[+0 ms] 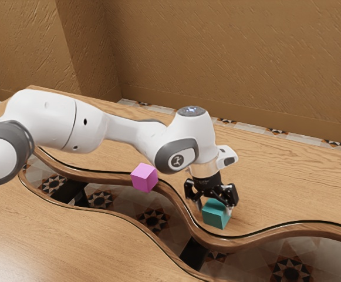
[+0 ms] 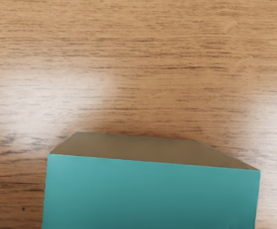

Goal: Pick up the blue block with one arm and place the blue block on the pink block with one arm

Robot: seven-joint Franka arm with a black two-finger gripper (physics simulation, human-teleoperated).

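**Q:** What do I meet first, from the exterior view's left?

**A:** A white robot arm (image 1: 100, 132) reaching across a wooden bench (image 1: 287, 176). Next comes the pink block (image 1: 144, 177), a small cube sitting right at the bench's wavy front edge.

**Q:** And further right?

**A:** The black end effector (image 1: 213, 204) points down, its fingers spread wider than the cube beneath them and not clamped on it. That cube is the blue block (image 1: 218, 217), more blue-green in shade. It rests on the bench just inside the same curved front edge, well apart from the pink one.

**Q:** How might it handle?

**A:** It looks rigid, smooth and light, with flat sides and sharp edges. Two opposite upright faces, taken near the middle, seem the safest hold, because a grip on the corners could let it twist or slip.

**Q:** Is anything inside a container?

**A:** No. Both blocks sit directly on the bare wood.
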